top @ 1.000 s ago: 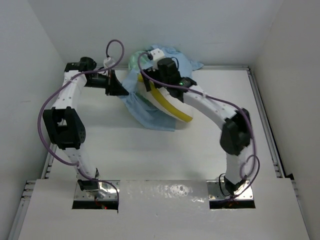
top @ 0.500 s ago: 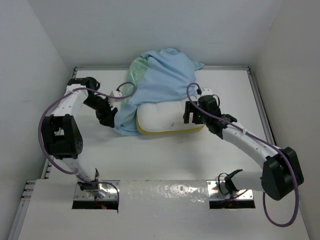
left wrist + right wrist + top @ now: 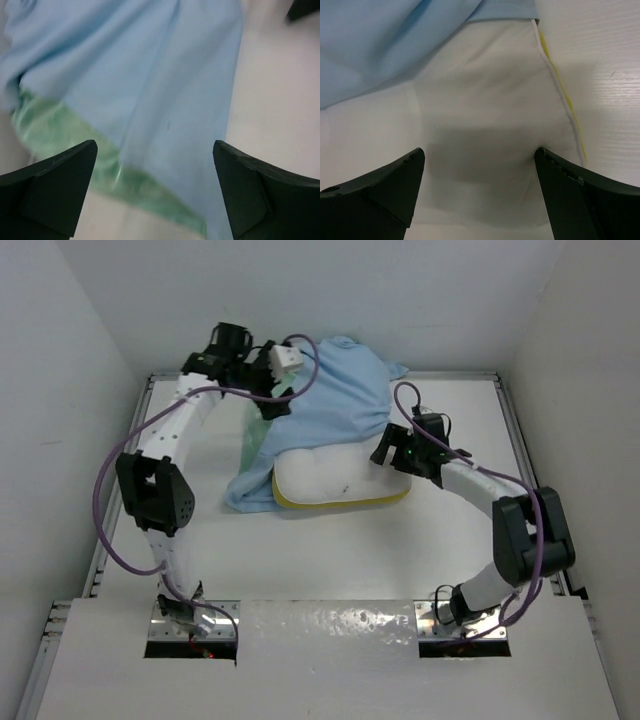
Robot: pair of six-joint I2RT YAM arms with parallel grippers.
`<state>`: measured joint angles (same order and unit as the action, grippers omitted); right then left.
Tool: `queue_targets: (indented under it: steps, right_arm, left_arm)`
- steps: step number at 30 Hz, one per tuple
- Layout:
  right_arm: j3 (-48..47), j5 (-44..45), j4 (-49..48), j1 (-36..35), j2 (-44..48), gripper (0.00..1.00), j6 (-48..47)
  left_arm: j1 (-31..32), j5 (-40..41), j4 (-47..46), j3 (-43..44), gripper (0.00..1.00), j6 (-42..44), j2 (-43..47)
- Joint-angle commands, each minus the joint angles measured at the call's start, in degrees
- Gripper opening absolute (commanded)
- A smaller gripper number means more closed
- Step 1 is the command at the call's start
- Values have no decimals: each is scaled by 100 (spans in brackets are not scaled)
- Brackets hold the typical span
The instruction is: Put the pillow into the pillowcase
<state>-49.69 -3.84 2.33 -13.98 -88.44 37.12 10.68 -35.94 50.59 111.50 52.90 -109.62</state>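
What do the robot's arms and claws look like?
The left arm and right arm are white tubes with chunky black joints, and a thin purple cable loops along each. The left claw and right claw each have two dark, wedge-shaped fingers.

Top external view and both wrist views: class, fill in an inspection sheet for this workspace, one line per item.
Surface: white table, bare in front of the pillow.
Job's things: white pillow with yellow piping lies flat, near side uncovered; the light blue pillowcase is bunched over its far side, with the green face showing at the left edge. Whether the pillow is partly inside cannot be told.
Clutter: nothing seen.
Grippers: left gripper open above the pillowcase, holding nothing; right gripper open at the pillow's right end.
Cables: purple cables loop along both arms, clear of the fabric.
Surroundings: plain white walls on three sides.
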Motion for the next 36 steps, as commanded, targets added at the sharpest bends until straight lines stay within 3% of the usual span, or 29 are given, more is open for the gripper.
queue_targets:
  steps: [1,6,11,13,14,15,16,18,21,25,27,28,29,30,31,33,34,36]
  right_arm:
    - [-488,-346,-584,35,-312,89,453]
    - [-656,356,-383,35,-708,89,629]
    - [-463,612,-277,27,-1025,87,708]
    - [-366,455,-277,18,-1235,80,752]
    - [-348,410,-251,27,-1306,65,761]
    - [-313,384,-250,27,-1350,55,761]
    - [-209,131,-285,27,-1377,46,761]
    - [-33,-46,-469,27,-1316,25,761]
    - [118,-267,-717,-35,-1210,11,481]
    - [-1047,-4,440,-377,-1648,0,-590]
    - [-1462,49,698,-631,-1807,0,-1151]
    - [-1743,41,812,-702,-1869,0,-1311]
    - [-1841,-55,813,-799,-1948,0,-1487]
    - [-1929,-125,770,-834,-1966,2,-1515]
    - [-1939,-178,726,-843,-1975,2,-1498]
    - [-1930,-275,647,-861,-1957,1,-1366]
    - [-1922,-284,629,-870,-1949,0,-1340]
    - [-1913,-276,620,-914,-1914,0,-1348]
  left_arm:
    - [514,15,-1244,431,100,-1194,-960]
    - [330,1474,-1165,1838,100,-2547,-2255]
    - [365,2291,-1815,1155,100,-2838,-2405]
    - [330,2512,-1685,1119,100,-2777,-2537]
    - [312,2522,-1597,1084,95,-2751,-2581]
    - [251,2365,-1491,1067,83,-2646,-2599]
    - [216,2233,-1238,1049,41,-2601,-2582]
    - [24,1891,-921,830,0,-2418,-2364]
    - [-425,1311,-752,-266,0,-2224,-1512]
    - [-1216,800,-78,-1978,0,-1602,-211]
    - [-1331,887,537,-2421,0,-439,405]
    - [-1305,1070,1184,-2806,8,-56,581]
    - [-1270,1185,1425,-2957,23,374,870]
    - [-1261,1456,1671,-3046,78,474,968]
    - [-1244,1554,1700,-2995,99,493,1117]
    - [-1243,1556,1534,-2636,100,195,1180]
    - [-1226,1390,1481,-2016,100,46,1171]
    - [-1174,591,1288,-1293,100,-437,1075]
